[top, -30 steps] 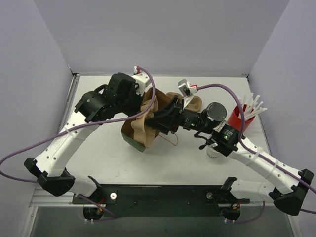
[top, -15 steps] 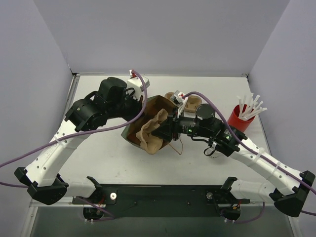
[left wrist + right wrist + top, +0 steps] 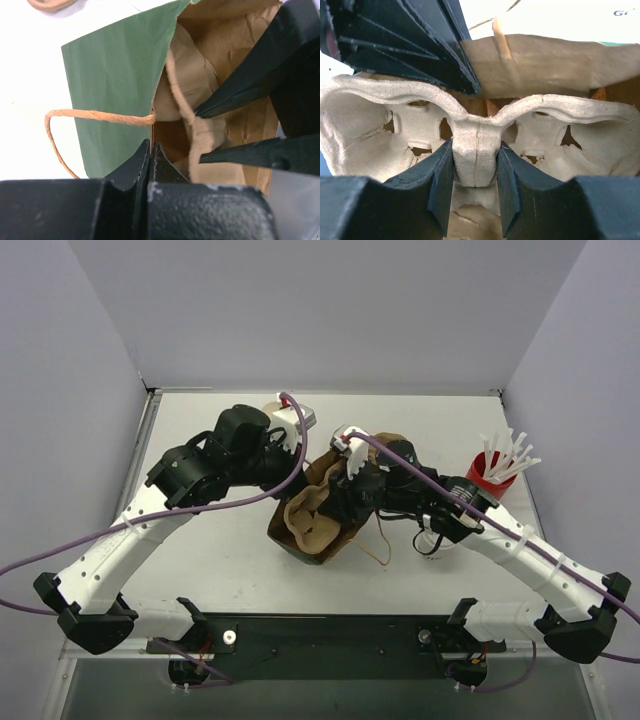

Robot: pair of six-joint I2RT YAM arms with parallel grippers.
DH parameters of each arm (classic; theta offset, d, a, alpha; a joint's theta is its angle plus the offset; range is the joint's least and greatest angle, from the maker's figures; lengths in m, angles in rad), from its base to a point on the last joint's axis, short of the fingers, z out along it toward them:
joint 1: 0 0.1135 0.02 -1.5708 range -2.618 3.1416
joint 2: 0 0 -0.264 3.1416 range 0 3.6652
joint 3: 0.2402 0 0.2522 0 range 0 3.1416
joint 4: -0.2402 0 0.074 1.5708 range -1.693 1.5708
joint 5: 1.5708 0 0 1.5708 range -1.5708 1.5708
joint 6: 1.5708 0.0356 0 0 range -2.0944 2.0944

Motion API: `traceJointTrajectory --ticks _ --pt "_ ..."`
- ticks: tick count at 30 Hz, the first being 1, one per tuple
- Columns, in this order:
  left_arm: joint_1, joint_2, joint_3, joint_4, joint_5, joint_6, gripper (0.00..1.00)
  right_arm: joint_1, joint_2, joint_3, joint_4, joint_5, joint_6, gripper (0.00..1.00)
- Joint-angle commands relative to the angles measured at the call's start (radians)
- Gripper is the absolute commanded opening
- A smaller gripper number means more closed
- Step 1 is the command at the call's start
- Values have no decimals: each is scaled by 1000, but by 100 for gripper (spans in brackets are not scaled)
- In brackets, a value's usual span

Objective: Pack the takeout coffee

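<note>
The paper bag (image 3: 300,540), green outside and brown inside, lies tilted at the table's middle with its mouth open. My left gripper (image 3: 300,462) is shut on the bag's rim (image 3: 151,131) and holds it up. My right gripper (image 3: 338,502) is shut on the middle rib of the tan two-hole cup carrier (image 3: 476,150), which sits partly inside the bag's mouth (image 3: 305,515). The white takeout coffee cup (image 3: 430,541) stands on the table under my right forearm and is mostly hidden. It is in neither gripper.
A red cup of white straws (image 3: 490,478) stands at the right. The bag's twine handle (image 3: 380,552) sticks out in the air above the table; the other handle (image 3: 75,117) shows beside the green wall (image 3: 120,75). Grey walls close in both sides.
Both arms and the bag have shifted right and toward the near edge. The right gripper has carried the cup carrier further into the bag's mouth. The left gripper stays on the rim.
</note>
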Motion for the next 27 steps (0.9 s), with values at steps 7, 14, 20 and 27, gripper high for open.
traceJointTrajectory --ticks 7,14,20,27 --pt "-6 115 53 15 -81 -30 0 60 162 101 -163 168 -100 19" --pt "7 172 51 29 -112 -62 0 63 240 95 -195 233 -101 18" --pt "15 184 24 6 -251 -84 0 64 295 78 -226 273 -72 17" --pt "4 153 -8 6 -437 -69 0 64 336 66 -252 280 -54 16"
